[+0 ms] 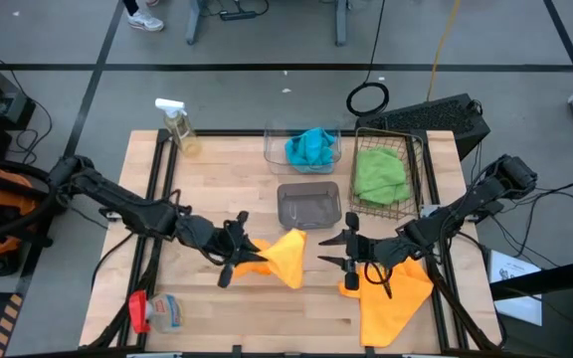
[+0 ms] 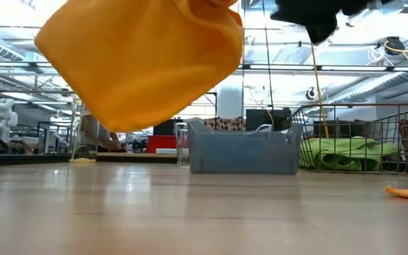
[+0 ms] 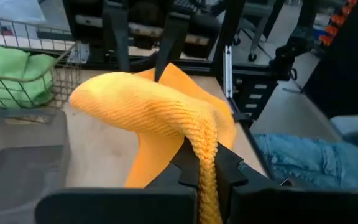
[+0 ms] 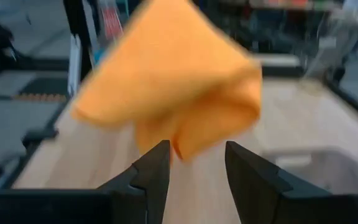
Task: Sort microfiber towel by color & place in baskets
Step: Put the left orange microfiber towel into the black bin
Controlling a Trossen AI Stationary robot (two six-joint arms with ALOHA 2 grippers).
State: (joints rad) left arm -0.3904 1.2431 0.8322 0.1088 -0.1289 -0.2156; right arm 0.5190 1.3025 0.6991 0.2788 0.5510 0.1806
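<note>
Orange towel (image 1: 288, 256) hangs above the bench (image 1: 227, 169) at its near centre, pinched in the left gripper (image 1: 239, 252) fingers. From the grip its long axis runs right, toward the right gripper (image 1: 338, 251), whose fingers are spread and empty, with orange towel 2 (image 1: 394, 303) lying under that arm. Target, judged by elimination: the empty grey tub (image 1: 308, 205) just beyond — blue fills the clear tub (image 1: 302, 149), green the wire basket (image 1: 386, 177). Lift the trailing corner clear of the rim, centre over the tub, then release.

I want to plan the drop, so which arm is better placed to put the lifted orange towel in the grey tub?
Left. Its tool already grips the orange towel just below the empty grey tub; the right tool is open, holding nothing.
</note>
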